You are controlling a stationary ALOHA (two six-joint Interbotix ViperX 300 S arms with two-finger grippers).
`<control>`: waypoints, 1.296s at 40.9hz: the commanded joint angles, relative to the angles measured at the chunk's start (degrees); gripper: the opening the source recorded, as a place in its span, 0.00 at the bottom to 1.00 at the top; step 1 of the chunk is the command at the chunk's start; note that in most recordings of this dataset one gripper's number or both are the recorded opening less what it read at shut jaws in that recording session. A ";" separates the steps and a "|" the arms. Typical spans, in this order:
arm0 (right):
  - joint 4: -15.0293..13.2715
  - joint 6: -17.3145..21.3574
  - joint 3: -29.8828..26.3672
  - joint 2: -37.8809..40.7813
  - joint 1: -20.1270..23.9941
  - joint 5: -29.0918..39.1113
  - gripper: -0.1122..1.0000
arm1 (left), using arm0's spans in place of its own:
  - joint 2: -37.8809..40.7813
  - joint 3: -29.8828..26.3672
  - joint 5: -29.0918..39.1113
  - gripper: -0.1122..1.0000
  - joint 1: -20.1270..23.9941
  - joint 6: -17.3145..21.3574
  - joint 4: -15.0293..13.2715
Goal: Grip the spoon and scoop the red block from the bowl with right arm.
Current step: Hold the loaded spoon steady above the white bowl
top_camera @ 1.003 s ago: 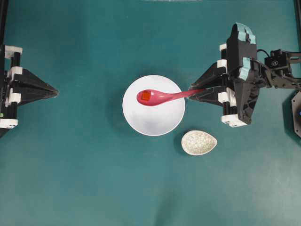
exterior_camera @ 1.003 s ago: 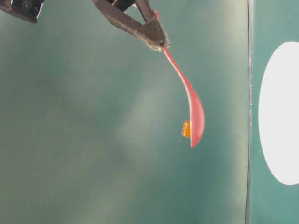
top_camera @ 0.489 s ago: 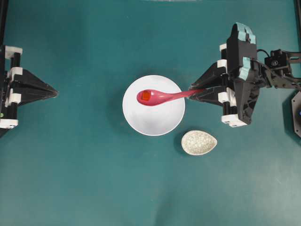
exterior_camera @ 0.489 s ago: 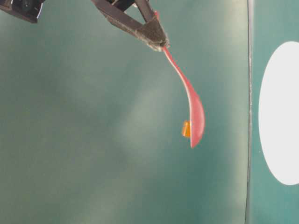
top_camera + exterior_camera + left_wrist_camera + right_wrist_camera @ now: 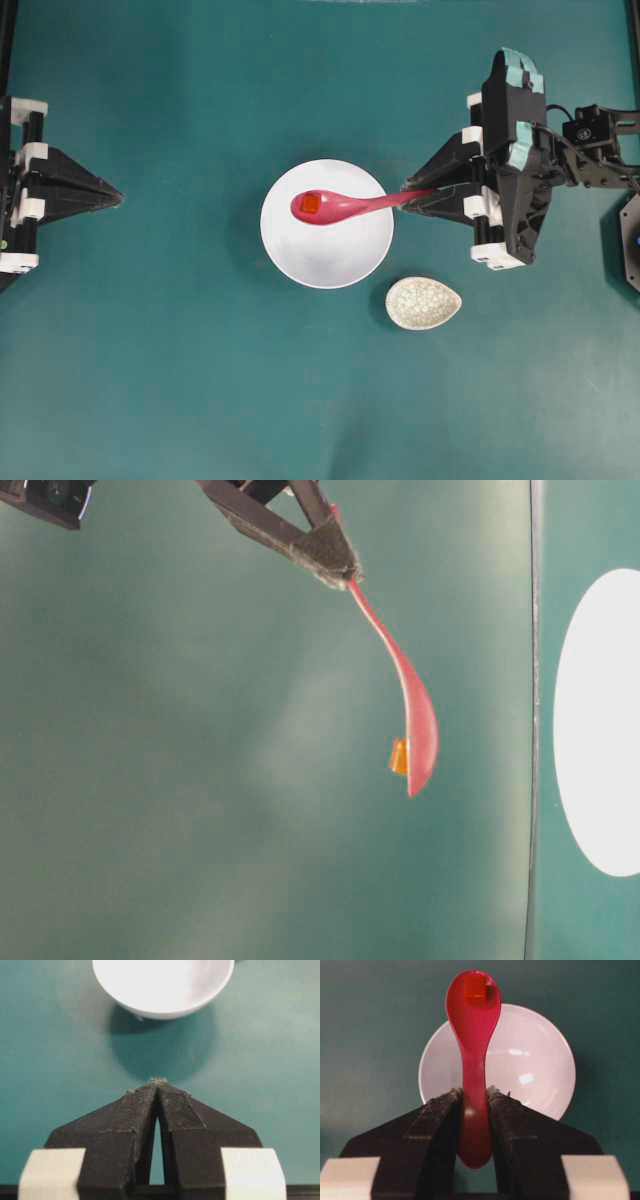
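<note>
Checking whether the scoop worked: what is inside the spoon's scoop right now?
The red block sits in the spoon, held above the bowl by the right tool. The block's underside is hidden.

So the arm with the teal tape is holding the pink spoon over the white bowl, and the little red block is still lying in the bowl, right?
Not quite. The red block sits in the spoon's scoop, not in the bowl, as the right wrist view shows. The rest holds: the right gripper clamps the handle over the bowl.
</note>
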 commanded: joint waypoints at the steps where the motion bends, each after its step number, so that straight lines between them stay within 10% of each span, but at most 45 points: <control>1: 0.00 0.09 -1.76 -0.97 0.18 -0.35 0.33 | 0.44 -1.14 -0.26 0.09 0.09 0.00 0.09; 53: 0.00 0.00 -2.11 -2.11 -0.62 -0.35 0.33 | 0.70 -0.88 -0.44 0.09 0.09 -0.09 0.18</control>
